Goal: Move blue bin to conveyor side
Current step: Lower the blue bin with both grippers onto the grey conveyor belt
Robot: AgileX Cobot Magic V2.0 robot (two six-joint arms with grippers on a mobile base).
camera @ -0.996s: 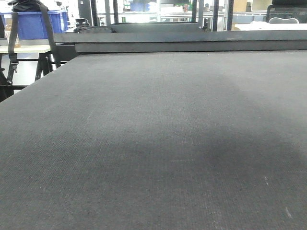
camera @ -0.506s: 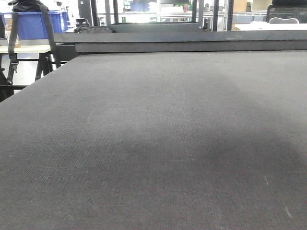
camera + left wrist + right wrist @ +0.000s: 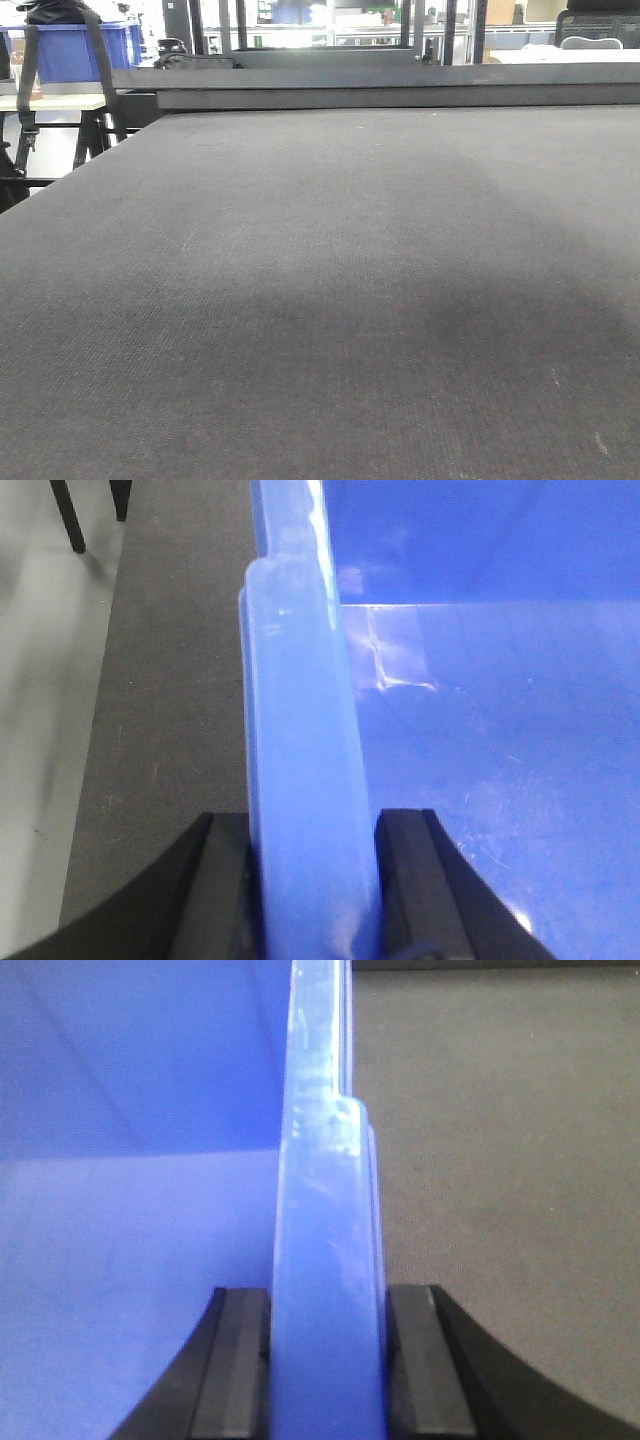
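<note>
Nothing shifted on conveyor (image 3: 320, 280), left hand (image 3: 312, 880) gripping blue bin (image 3: 500, 730) rim, right hand (image 3: 328, 1360) gripping opposite rim

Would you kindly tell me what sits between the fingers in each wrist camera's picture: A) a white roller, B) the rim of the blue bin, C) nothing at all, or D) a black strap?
B: in each wrist view the black fingers flank the thick rim of the blue bin, so the left gripper and the right gripper are both shut on it, with the conveyor alongside.
</note>
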